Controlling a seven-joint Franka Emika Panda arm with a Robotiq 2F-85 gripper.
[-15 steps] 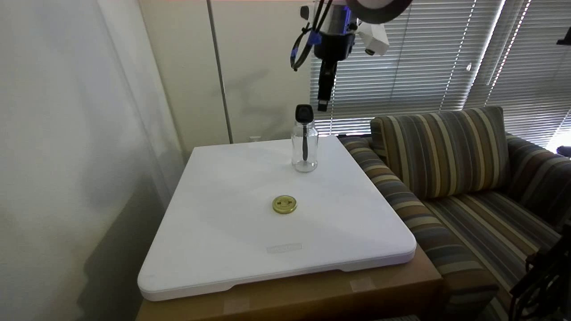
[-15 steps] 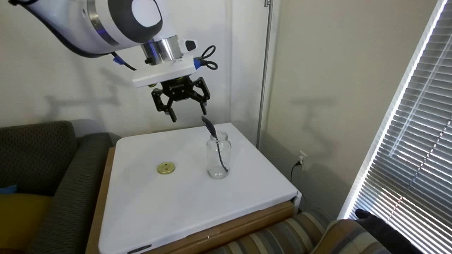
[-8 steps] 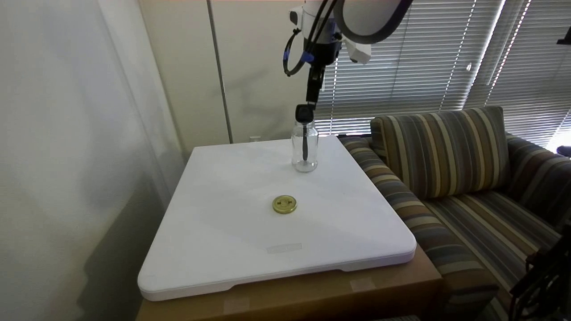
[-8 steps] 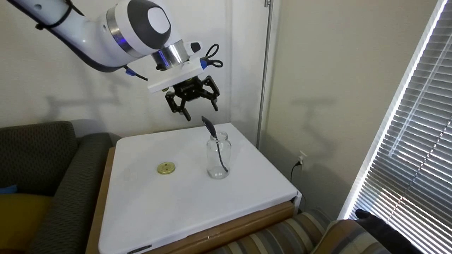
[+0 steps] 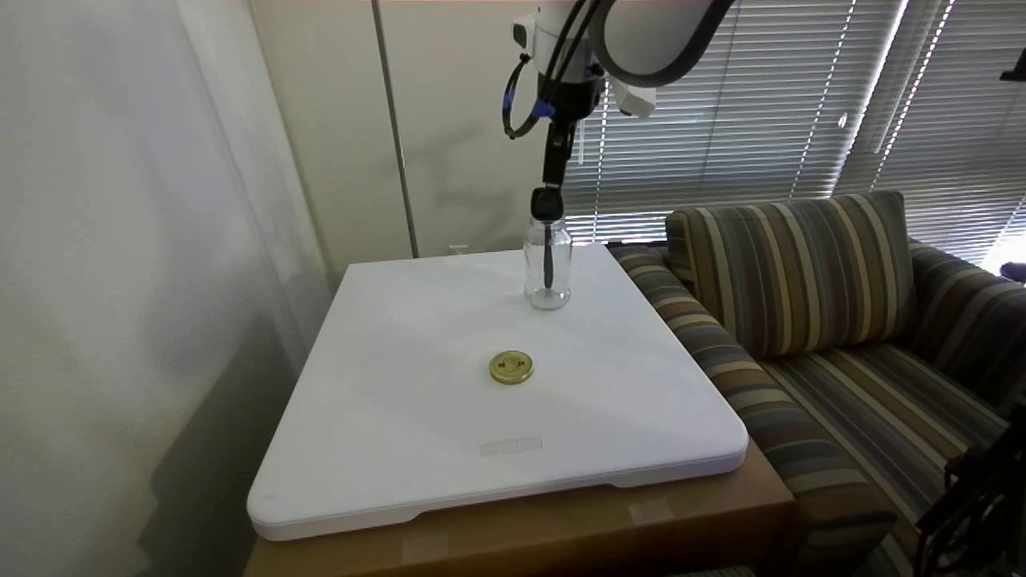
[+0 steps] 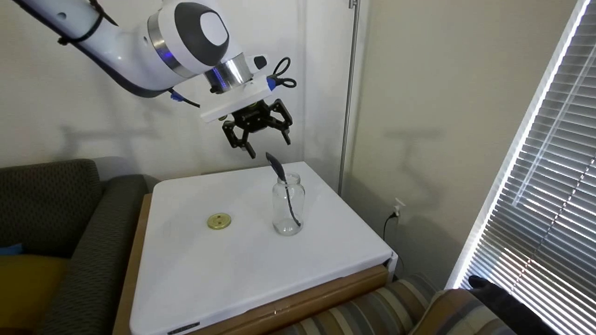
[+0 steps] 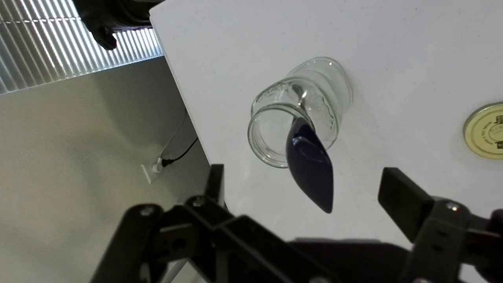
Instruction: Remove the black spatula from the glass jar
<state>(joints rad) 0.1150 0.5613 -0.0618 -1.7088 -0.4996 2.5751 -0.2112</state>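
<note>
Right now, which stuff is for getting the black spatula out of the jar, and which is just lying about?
For the job:
glass jar, standing on the white table
black spatula, leaning in it, head sticking out
gripper, open, not holding the spatula yet

Just lying about:
round gold lid, flat on the table
striped armchair, beside the table

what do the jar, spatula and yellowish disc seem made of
The jar is likely clear, glossy glass: see-through walls, bright glints. The spatula looks like glossy plastic or silicone: its dark head reflects light. The disc seems painted metal: thin edge, printed marks.
</note>
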